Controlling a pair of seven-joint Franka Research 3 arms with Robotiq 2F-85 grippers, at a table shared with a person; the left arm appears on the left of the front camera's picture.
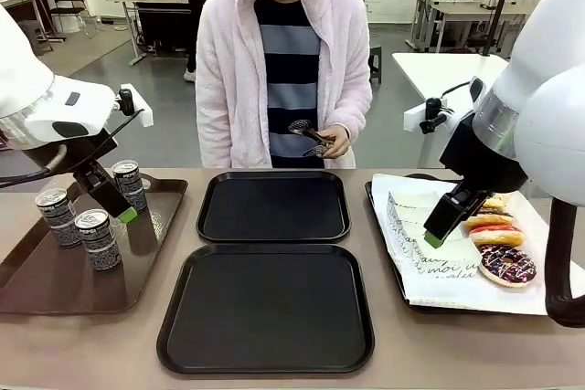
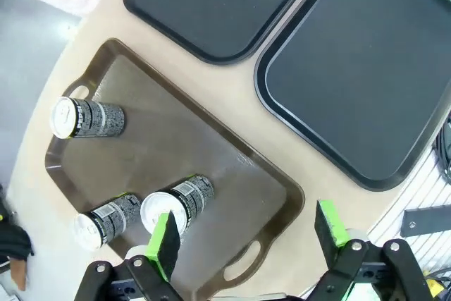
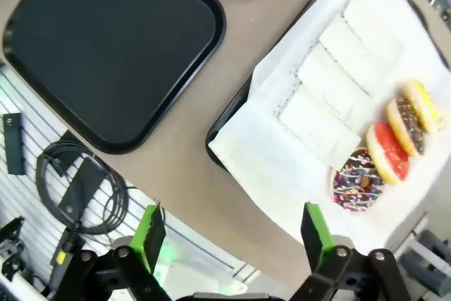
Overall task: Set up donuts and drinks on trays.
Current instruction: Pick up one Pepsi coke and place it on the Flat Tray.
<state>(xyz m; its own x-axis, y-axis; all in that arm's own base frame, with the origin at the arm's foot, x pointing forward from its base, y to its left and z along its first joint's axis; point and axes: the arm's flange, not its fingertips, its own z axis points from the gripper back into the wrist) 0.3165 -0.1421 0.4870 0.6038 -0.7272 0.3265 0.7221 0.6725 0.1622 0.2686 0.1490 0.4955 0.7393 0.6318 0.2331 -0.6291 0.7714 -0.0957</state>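
Two glossy black square plastic trays (image 1: 265, 308) are lying empty on the surface (image 1: 101, 344), the left claw (image 2: 248, 232) is hanging spread over slim dark cans (image 2: 176, 206) on a brown tray (image 2: 211, 153), the right claw (image 3: 232, 234) spread near iced ring donuts (image 3: 380, 167), and two close-set cans are likely risking a knock-over.

The left hand (image 2: 246, 234) hung above the table's (image 1: 411, 344) left side, jaws wide apart. The right hand (image 3: 229, 234) hung above its right side, likewise.

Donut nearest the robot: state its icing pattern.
Donut: dark chocolate icing, multicoloured sprinkles; front view shows it best.
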